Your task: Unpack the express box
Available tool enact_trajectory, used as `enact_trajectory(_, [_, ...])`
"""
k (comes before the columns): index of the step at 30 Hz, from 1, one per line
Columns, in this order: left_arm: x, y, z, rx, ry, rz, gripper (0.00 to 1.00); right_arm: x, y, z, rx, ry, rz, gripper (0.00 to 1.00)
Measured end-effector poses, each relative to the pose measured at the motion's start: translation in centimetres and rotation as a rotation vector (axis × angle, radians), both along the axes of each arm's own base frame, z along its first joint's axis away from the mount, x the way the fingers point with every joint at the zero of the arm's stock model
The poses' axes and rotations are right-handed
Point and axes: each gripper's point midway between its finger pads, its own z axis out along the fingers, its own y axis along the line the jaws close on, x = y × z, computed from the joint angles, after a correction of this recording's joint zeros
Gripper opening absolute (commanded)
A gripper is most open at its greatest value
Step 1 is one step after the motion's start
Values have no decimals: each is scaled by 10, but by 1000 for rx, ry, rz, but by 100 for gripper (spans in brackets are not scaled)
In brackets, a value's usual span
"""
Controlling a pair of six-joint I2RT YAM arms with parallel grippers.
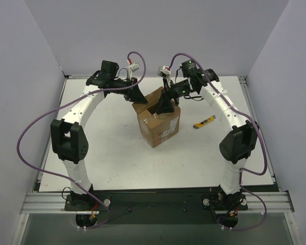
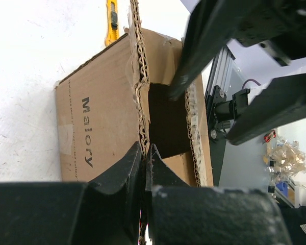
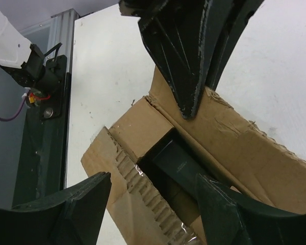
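At mid-frame the left hand (image 2: 144,150) is clamped on a flap of the small brown cardboard express box (image 1: 160,127), the right hand (image 3: 153,178) spread apart over its opening.

Right gripper (image 1: 164,107) is blocking most of the express box (image 1: 159,127) opening from above. A dark item (image 3: 176,163) is sitting inside, can't tell what it is. Label (image 1: 170,130) print's reading too small. In the left wrist view, the utility knife (image 2: 111,20) is getting cut off at the top edge.
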Motion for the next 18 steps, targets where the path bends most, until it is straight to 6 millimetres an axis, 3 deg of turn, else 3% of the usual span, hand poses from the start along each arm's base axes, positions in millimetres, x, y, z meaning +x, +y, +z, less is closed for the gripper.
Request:
enact_trajectory(5, [0, -1, 1, 13, -21, -8, 0, -2, -1, -14, -24, 54, 8, 60])
enact_trajectory(14, [13, 3, 2, 70, -98, 13, 0, -7, -4, -3, -47, 52, 52, 42])
enact_trajectory(18, [19, 5, 1, 87, -112, 27, 0, -15, -9, 4, -64, 49, 73, 39])
